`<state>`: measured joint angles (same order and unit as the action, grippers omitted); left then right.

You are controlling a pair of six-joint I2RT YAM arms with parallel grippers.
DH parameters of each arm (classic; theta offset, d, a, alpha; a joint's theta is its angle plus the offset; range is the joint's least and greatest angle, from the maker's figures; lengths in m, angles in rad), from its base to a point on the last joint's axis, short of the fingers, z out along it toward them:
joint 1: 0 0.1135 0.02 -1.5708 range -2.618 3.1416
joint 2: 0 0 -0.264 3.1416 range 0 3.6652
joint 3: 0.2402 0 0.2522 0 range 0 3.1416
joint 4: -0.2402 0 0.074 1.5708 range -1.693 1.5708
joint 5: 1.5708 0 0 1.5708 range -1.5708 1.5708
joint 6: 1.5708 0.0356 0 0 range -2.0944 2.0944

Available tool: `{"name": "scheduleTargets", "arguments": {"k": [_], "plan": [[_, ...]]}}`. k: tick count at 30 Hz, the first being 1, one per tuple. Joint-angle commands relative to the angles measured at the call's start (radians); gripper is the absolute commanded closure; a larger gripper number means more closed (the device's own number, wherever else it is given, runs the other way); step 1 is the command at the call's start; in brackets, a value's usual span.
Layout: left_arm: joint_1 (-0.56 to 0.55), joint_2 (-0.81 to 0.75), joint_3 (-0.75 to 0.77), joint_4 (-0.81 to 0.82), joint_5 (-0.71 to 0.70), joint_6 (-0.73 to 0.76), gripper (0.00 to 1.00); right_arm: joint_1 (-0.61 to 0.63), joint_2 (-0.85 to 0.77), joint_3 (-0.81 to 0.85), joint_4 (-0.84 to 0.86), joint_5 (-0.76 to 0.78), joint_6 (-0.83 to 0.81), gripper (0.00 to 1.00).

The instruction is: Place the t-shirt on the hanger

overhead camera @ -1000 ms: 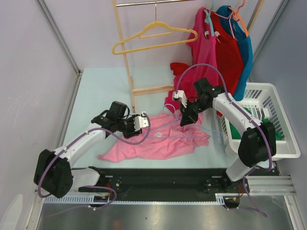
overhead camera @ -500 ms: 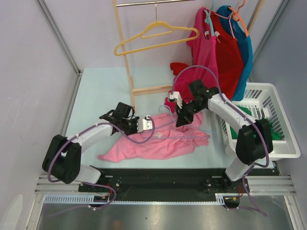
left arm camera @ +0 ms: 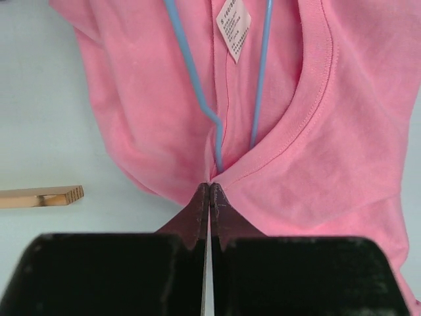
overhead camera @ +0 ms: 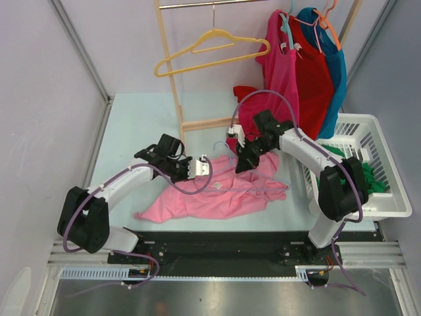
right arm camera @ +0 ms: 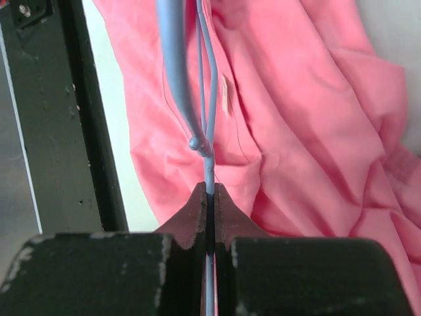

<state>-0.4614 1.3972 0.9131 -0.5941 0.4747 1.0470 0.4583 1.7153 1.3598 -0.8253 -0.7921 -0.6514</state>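
The light pink t-shirt (overhead camera: 197,201) lies crumpled on the table in front of both arms. My left gripper (overhead camera: 205,170) is shut on the edge of its neck opening (left arm camera: 209,186), just below the white tag (left arm camera: 233,26). The thin lavender-blue hanger (overhead camera: 253,189) lies partly inside the shirt; two of its wires (left arm camera: 191,72) run up through the neck opening. My right gripper (overhead camera: 240,164) is shut on the hanger's thin stem (right arm camera: 209,187), just under the small knob where the wires meet. The t-shirt (right arm camera: 309,131) spreads out behind those fingers.
A wooden rack (overhead camera: 172,85) stands at the back with a yellow hanger (overhead camera: 210,49) on its rail. Magenta, red and teal garments (overhead camera: 309,66) hang at the back right. A white basket (overhead camera: 368,164) sits at the right edge. A wooden foot (left arm camera: 39,195) lies behind the left gripper.
My left gripper has gone from open to shut on the shirt's neckline. The right gripper has carried the hanger a little left and back.
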Motion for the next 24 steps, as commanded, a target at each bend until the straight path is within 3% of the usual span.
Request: {"name": "scheduleTargets", "arguments": {"k": [1,24], "plan": [[0.004,-0.043,0.044,-0.03,0.059,0.001,1.0,0.026,0.007,0.004,0.129,-0.068,0.067,1.0],[-0.028,-0.237,0.121,-0.135,0.104,-0.125,1.0,0.19,0.098,-0.045,0.633,-0.225,0.452,1.0]]}}
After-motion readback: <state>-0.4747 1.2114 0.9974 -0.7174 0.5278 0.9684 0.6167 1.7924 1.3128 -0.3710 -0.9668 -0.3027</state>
